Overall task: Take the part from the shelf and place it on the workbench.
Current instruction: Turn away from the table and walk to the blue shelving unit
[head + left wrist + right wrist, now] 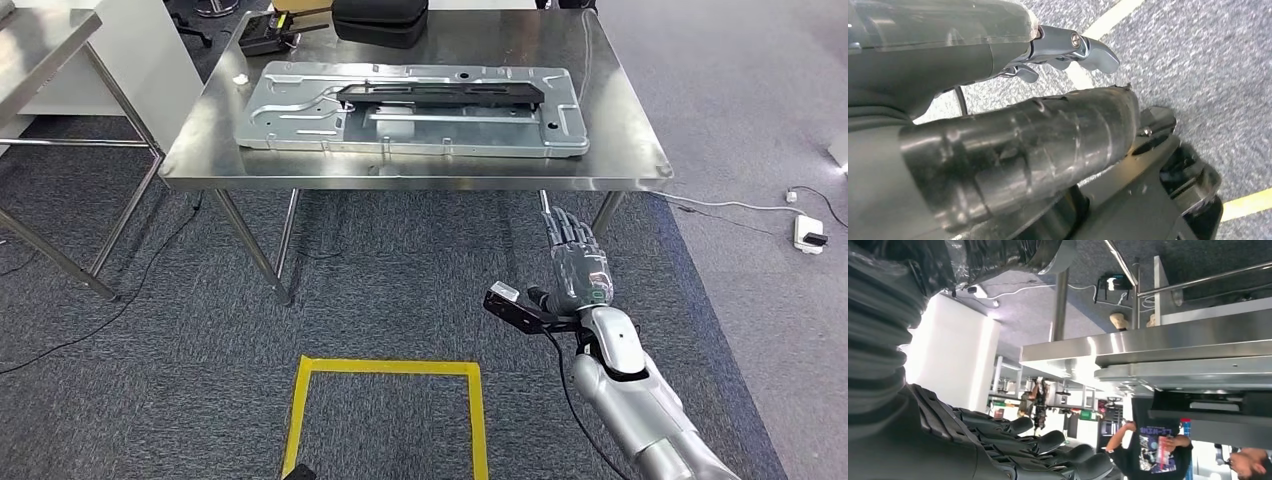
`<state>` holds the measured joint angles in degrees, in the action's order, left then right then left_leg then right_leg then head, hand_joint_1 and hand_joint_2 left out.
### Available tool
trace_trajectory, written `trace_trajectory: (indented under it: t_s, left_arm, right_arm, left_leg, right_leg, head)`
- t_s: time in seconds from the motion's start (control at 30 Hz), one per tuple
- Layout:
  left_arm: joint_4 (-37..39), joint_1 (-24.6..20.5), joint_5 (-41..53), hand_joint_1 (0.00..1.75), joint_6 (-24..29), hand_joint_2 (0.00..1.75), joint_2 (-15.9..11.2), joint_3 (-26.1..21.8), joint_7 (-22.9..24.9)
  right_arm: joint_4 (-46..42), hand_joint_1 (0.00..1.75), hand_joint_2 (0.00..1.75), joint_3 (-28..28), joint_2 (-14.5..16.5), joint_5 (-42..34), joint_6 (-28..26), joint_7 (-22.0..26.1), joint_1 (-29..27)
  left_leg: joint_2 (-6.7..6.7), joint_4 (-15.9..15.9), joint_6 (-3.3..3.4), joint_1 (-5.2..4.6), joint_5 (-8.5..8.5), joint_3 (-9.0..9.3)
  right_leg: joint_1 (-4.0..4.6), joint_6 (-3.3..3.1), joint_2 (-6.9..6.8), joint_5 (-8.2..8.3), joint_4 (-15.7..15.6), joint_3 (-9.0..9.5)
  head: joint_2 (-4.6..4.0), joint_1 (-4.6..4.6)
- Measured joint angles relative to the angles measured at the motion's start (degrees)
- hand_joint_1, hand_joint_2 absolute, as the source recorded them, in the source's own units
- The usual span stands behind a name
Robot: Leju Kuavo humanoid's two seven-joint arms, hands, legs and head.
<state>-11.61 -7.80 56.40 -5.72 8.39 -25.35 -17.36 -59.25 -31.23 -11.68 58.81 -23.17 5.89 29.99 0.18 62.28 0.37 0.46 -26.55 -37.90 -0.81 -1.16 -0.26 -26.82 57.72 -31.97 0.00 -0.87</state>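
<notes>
The part, a long grey stamped metal panel with a black strip along its middle, lies flat on the steel workbench. My right hand hangs below the bench's front edge, near its right leg, with straight fingers and nothing in it. In the right wrist view the dark fingers are stretched out apart, and the workbench edge is beyond them. The left wrist view has my left hand over the carpet, thick thumb and silver fingers apart, holding nothing.
A black case and a black device sit at the bench's far edge. A second steel table stands to the left. A yellow tape square marks the carpet. A power strip lies right. A person stands beyond.
</notes>
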Motion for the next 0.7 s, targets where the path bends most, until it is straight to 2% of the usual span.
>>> trace_trajectory:
  t_s: [0.07, 0.1, 0.13, 0.17, 0.2, 0.27, 0.3, 0.33, 0.4, 0.43, 0.47, 0.5, 0.57, 0.6, 0.63, 0.67, 0.7]
  left_arm:
    - [0.0, 0.03, -0.01, 0.0, -0.01, 0.0, 0.0, -0.01, 0.05]
    - [0.0, 0.07, -0.01, 0.0, -0.01, 0.0, 0.0, -0.01, 0.08]
    - [0.0, 0.1, -0.01, 0.0, -0.01, 0.0, 0.0, -0.01, 0.1]
    - [0.0, 0.12, -0.01, 0.0, 0.01, 0.0, 0.0, -0.01, 0.12]
    - [0.0, 0.1, -0.01, 0.0, 0.04, 0.0, 0.0, -0.01, 0.14]
    - [0.0, -0.03, -0.01, 0.0, 0.11, 0.0, -0.02, -0.01, 0.17]
    - [0.0, -0.09, -0.01, 0.0, 0.13, 0.0, -0.03, -0.01, 0.19]
    - [0.0, -0.11, -0.01, 0.0, 0.14, 0.0, -0.04, -0.02, 0.21]
    - [0.0, -0.01, -0.02, 0.0, 0.14, 0.0, -0.06, -0.04, 0.29]
    - [0.0, 0.0, -0.02, 0.0, 0.14, 0.0, -0.06, -0.05, 0.33]
    - [0.0, -0.04, -0.03, 0.0, 0.14, 0.0, -0.06, -0.07, 0.37]
    - [0.0, -0.1, -0.03, 0.0, 0.14, 0.0, -0.05, -0.08, 0.39]
    - [0.0, -0.12, -0.03, 0.0, 0.14, 0.0, -0.04, -0.1, 0.41]
    - [0.0, -0.07, -0.03, 0.0, 0.14, 0.0, -0.04, -0.11, 0.42]
    - [0.0, -0.01, -0.03, 0.0, 0.14, 0.0, -0.04, -0.12, 0.43]
    - [0.0, 0.03, -0.03, 0.0, 0.14, 0.0, -0.04, -0.14, 0.44]
    - [0.0, 0.05, -0.03, 0.0, 0.14, 0.0, -0.04, -0.15, 0.45]
  right_arm:
    - [0.0, 0.0, 1.75, 0.0, 0.01, 0.0, 0.0, 0.02, 0.02]
    - [0.0, 0.0, 1.75, 0.0, 0.01, 0.0, 0.0, 0.02, -0.02]
    - [0.0, 0.0, 1.75, 0.0, 0.01, -0.01, 0.0, 0.03, -0.07]
    - [0.0, 0.0, 1.75, 0.0, 0.01, -0.01, -0.01, 0.03, -0.11]
    - [0.0, 0.0, 1.75, 0.0, 0.01, -0.01, -0.01, 0.04, -0.15]
    - [0.0, 0.0, 1.75, 0.02, 0.01, -0.01, -0.03, 0.03, -0.15]
    - [0.0, 0.0, 1.75, 0.03, 0.0, -0.01, -0.04, 0.02, -0.14]
    - [0.0, 0.0, 1.75, 0.05, -0.01, -0.01, -0.05, 0.0, -0.15]
    - [0.0, 0.0, 1.75, 0.07, -0.01, -0.03, -0.08, -0.03, -0.21]
    - [0.01, 0.0, 1.75, 0.08, -0.01, -0.04, -0.09, -0.03, -0.25]
    - [0.01, 0.0, 1.75, 0.11, -0.03, -0.06, -0.11, -0.03, -0.27]
    - [0.02, 0.0, 1.75, 0.2, -0.06, -0.07, -0.13, -0.03, -0.28]
    - [0.05, 0.0, 1.75, 0.38, -0.11, -0.09, -0.13, -0.03, -0.36]
    - [0.09, 0.0, 1.75, 0.44, -0.13, -0.09, -0.13, -0.03, -0.46]
    - [0.15, 0.0, 1.75, 0.48, -0.13, -0.1, -0.13, -0.03, -0.59]
    - [0.21, 0.0, 1.75, 0.51, -0.14, -0.1, -0.13, -0.03, -0.7]
    - [0.24, 0.0, 1.75, 0.58, -0.14, -0.1, -0.13, -0.03, -0.77]
  left_leg:
    - [-0.02, 7.33, -0.34, 0.16, -4.84, -2.63]
    - [-0.01, 10.62, -0.47, 0.2, -6.49, -3.55]
    - [-0.01, 12.25, -0.52, 0.21, -7.16, -3.62]
    - [-0.01, 11.59, -0.48, 0.21, -6.77, -2.53]
    - [-0.01, 8.67, -0.33, 0.21, -5.55, -0.27]
    - [-0.04, 0.43, 0.21, 0.07, -3.31, 4.99]
    - [-0.06, -2.4, 0.49, -0.04, -2.71, 6.61]
    - [-0.08, -3.76, 0.76, -0.19, -2.53, 7.23]
    - [-0.07, -4.01, 1.35, -0.27, -1.94, 6.96]
    - [0.03, -4.22, 1.75, -0.17, -1.45, 6.81]
    - [0.13, -4.46, 2.22, -0.05, -0.91, 6.56]
    - [0.23, -4.71, 2.65, 0.08, -0.32, 6.21]
    - [0.31, -4.75, 3.14, 0.07, 0.59, 5.09]
    - [0.31, -4.68, 3.16, 0.05, 0.99, 4.46]
    - [0.31, -4.57, 3.12, 0.03, 1.38, 3.82]
    - [0.32, -4.43, 3.04, 0.03, 1.74, 3.22]
    - [0.32, -4.24, 2.93, 0.03, 2.04, 2.66]
  right_leg:
    - [0.09, -0.44, -0.11, 0.79, 0.03, -1.09]
    - [0.15, -0.45, -0.12, 1.18, 0.11, -1.69]
    - [0.19, -0.41, -0.09, 1.54, 0.23, -2.29]
    - [0.21, -0.32, -0.05, 1.85, 0.4, -2.83]
    - [0.21, -0.18, -0.02, 2.1, 0.6, -3.29]
    - [0.31, 0.23, -0.01, 2.49, 1.05, -3.97]
    - [0.38, 0.52, -0.02, 2.72, 1.19, -4.24]
    - [0.43, 0.83, -0.04, 2.98, 1.25, -4.42]
    - [0.47, 1.56, -0.04, 3.6, 1.07, -4.64]
    - [0.4, 1.88, 0.0, 3.48, 1.18, -4.77]
    - [0.34, 2.2, 0.06, 2.53, 1.94, -5.11]
    - [0.29, 2.5, 0.13, 0.77, 3.71, -5.8]
    - [0.09, 2.98, 0.21, -4.33, 10.47, -8.09]
    - [0.03, 3.19, 0.22, -6.22, 14.01, -9.13]
    - [-0.02, 3.34, 0.22, -7.11, 16.3, -9.48]
    - [-0.07, 3.41, 0.21, -6.87, 16.58, -8.82]
    - [-0.1, 3.39, 0.2, -5.71, 14.45, -6.9]
  head:
    - [0.0, -0.02]
    - [0.0, -0.02]
    - [0.0, -0.02]
    - [0.0, -0.03]
    - [0.0, -0.03]
    - [0.0, -0.03]
    - [0.0, -0.03]
    - [0.0, -0.02]
    - [0.0, 0.0]
    - [0.0, 0.0]
    - [0.0, 0.02]
    - [0.0, 0.04]
    - [0.0, 0.07]
    - [0.0, 0.06]
    - [0.0, 0.05]
    - [0.0, 0.05]
    - [0.0, 0.05]
